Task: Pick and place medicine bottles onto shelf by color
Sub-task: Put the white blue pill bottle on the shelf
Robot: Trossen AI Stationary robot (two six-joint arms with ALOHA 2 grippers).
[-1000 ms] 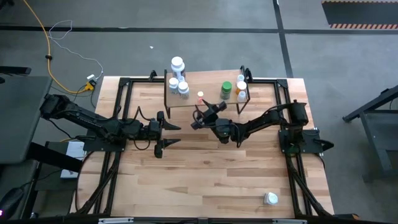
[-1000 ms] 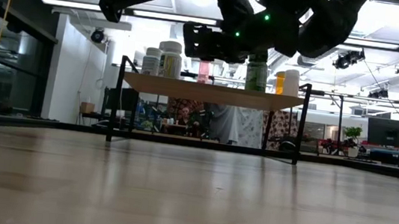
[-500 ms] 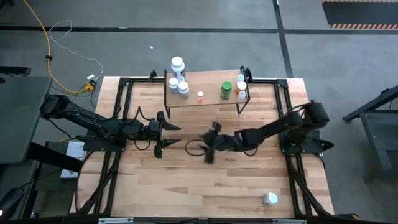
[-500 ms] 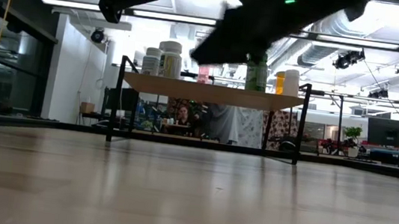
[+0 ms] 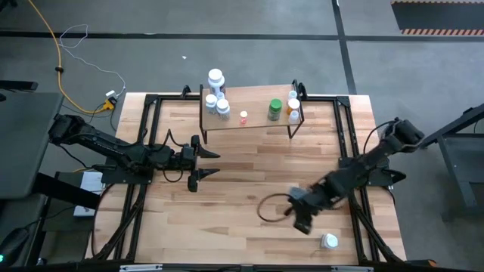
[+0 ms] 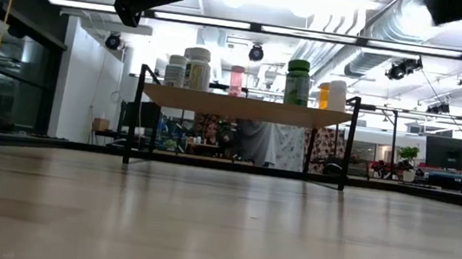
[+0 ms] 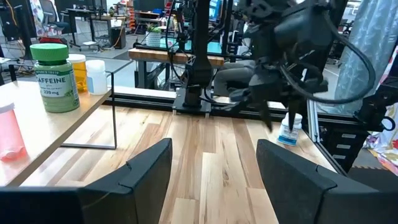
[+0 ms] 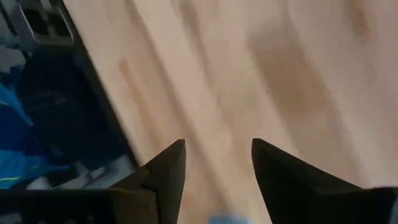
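The shelf [image 5: 249,123] stands at the table's far middle. On it are three white bottles [image 5: 215,79] at its left end, a red bottle [image 5: 243,117], a green bottle [image 5: 274,110] and an orange bottle [image 5: 293,106] among small white ones. Another white bottle [image 5: 329,241] stands on the table near the front right; it also shows in the left wrist view [image 7: 288,127]. My right gripper [image 5: 301,217] is open and empty just left of that bottle, blurred. My left gripper [image 5: 203,162] is open and empty at the table's left middle.
Black frame rails [image 5: 147,136] run along the table's left and right sides. A dark cable loop [image 5: 268,208] hangs beside the right gripper. Bare wood lies between the shelf and the table's near edge.
My right gripper has drawn back from the front of the shelf and swung fast toward the table's near right corner, ending beside the lone white bottle. The bottles on the shelf have stayed in place.
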